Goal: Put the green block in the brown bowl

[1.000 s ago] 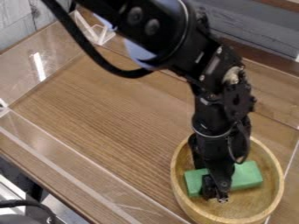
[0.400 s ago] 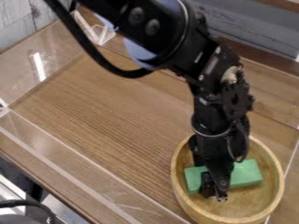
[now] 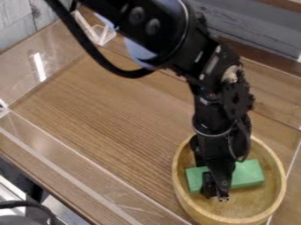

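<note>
Camera view: the black arm descends from the upper centre of the frame to the lower right and hides the middle of the green block. The block lies flat inside the brown bowl at the lower right. The wooden surface is bordered by clear walls. No writing is legible. The tool points straight down, fingers closed to a narrow gap on the green block.

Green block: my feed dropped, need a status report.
Gripper shut on green block, pointing straight down. Block low inside brown bowl. Nothing in the way.
</note>
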Robot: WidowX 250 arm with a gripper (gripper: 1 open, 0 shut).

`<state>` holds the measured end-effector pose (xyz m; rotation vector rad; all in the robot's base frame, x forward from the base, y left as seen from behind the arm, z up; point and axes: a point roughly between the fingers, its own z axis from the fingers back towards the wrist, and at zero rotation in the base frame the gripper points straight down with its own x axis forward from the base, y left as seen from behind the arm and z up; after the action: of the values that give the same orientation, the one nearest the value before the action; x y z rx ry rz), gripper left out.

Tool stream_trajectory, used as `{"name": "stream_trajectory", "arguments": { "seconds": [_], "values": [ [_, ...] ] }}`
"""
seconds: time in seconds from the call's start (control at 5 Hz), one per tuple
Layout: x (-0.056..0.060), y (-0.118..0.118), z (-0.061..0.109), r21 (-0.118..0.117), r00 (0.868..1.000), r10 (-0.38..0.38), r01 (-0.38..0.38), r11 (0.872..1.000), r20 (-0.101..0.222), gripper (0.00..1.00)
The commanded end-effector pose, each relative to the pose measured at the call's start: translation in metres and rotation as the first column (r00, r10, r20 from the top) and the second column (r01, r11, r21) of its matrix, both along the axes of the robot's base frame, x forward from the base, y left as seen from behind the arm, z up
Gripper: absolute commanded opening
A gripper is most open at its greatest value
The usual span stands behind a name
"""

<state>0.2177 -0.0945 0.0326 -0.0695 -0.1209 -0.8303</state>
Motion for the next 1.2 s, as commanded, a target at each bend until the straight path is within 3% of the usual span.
{"name": "stream_trajectory", "arguments": {
  "seconds": [0.0, 1.0],
  "values": [
    [0.0131, -0.0010, 0.0099, -0.020, 0.999, 0.011, -0.011, 1.000, 0.046, 0.00],
    [0.0130, 0.0018, 0.0086, -0.032, 0.999, -0.003, 0.005, 0.999, 0.046, 0.00]
  ]
}}
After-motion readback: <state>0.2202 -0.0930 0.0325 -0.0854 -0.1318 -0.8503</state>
